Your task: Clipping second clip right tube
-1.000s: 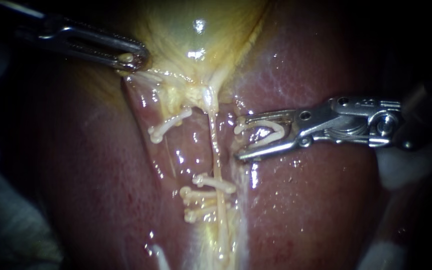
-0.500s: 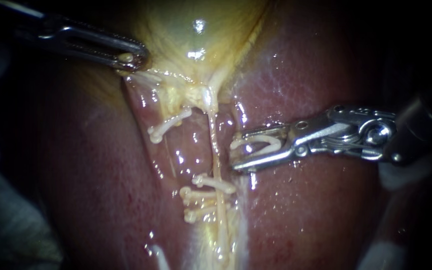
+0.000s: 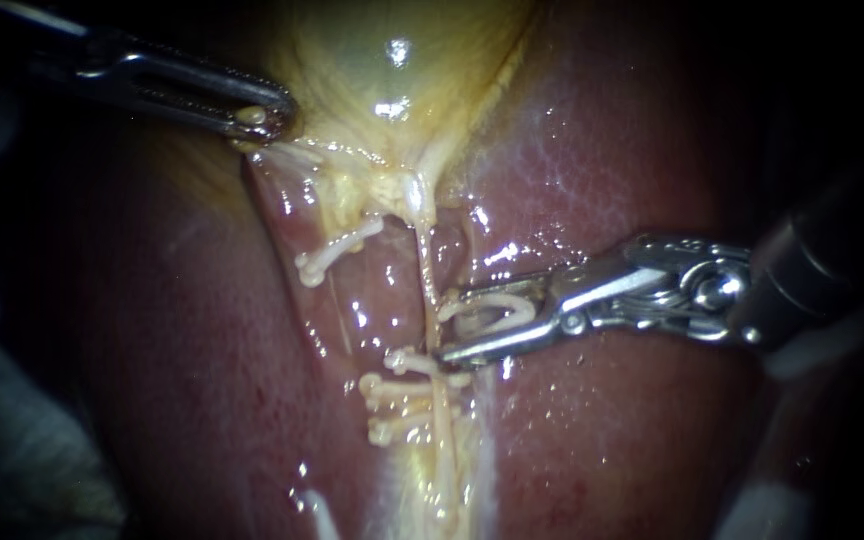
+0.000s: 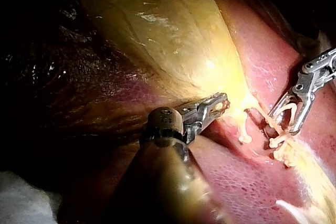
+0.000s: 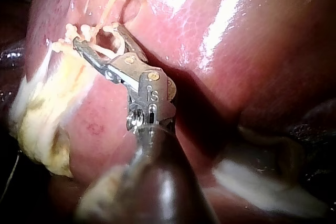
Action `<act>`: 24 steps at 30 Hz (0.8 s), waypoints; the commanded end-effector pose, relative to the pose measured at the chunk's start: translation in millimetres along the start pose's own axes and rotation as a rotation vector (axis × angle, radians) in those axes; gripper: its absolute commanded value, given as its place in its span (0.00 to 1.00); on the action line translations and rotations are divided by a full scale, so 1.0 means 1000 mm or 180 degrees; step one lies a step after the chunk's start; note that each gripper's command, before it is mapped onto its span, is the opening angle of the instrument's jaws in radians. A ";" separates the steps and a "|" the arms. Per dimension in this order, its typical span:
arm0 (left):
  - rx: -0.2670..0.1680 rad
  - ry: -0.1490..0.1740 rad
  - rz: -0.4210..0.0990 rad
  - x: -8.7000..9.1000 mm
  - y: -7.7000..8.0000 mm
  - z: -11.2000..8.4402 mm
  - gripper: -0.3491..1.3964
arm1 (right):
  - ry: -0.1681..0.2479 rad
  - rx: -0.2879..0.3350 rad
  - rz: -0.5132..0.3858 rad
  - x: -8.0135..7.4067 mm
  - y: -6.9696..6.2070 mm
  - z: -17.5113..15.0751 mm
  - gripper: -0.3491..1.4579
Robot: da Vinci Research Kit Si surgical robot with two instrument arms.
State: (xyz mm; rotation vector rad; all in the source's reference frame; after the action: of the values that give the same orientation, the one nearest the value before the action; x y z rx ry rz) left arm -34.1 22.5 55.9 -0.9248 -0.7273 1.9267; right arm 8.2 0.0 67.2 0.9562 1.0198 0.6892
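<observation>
The pale right tube (image 3: 424, 262) runs down from the yellow gallbladder (image 3: 392, 60) between the liver lobes. My right instrument (image 3: 447, 328) comes in from the right, and its jaws stand apart on a white open clip (image 3: 497, 312). Their tips touch the tube just above a clip (image 3: 430, 368) that is on it. Whether the tube lies inside the clip, I cannot tell. In the right wrist view, the right instrument (image 5: 94, 38) carries the clip (image 5: 105, 51) beside the clipped tube. My left instrument (image 3: 267, 115) is shut on gallbladder tissue, also seen in the left wrist view (image 4: 220, 103).
A clip (image 3: 337, 250) sits on the left tube. Two more clips (image 3: 392, 410) lie low on the tubes. Wet red liver (image 3: 632, 440) lies on both sides. White gauze (image 3: 792, 340) shows under my right instrument's shaft.
My right instrument has moved left and down with its clip, from the liver surface to the right tube. The left instrument has kept its hold without moving.
</observation>
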 end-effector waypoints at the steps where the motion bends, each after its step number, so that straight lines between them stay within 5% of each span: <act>1: 0.0001 0.0000 0.0000 0.0000 0.0000 0.0000 0.00 | 0.0035 0.0039 0.0024 -0.0001 0.0000 0.0003 0.47; 14: 0.0001 0.0000 -0.0001 0.0000 0.0000 0.0000 0.00 | 0.0355 0.0326 0.0280 0.0002 0.0000 0.0025 0.47; 24: 0.0002 0.0000 -0.0001 0.0000 0.0000 0.0001 0.00 | 0.0394 0.0697 0.0351 0.0004 -0.0027 0.0029 0.47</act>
State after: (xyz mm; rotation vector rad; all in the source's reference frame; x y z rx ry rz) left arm -34.2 22.5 55.9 -0.9243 -0.7268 1.9265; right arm 11.3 -1.8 64.8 1.1877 1.1816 0.7440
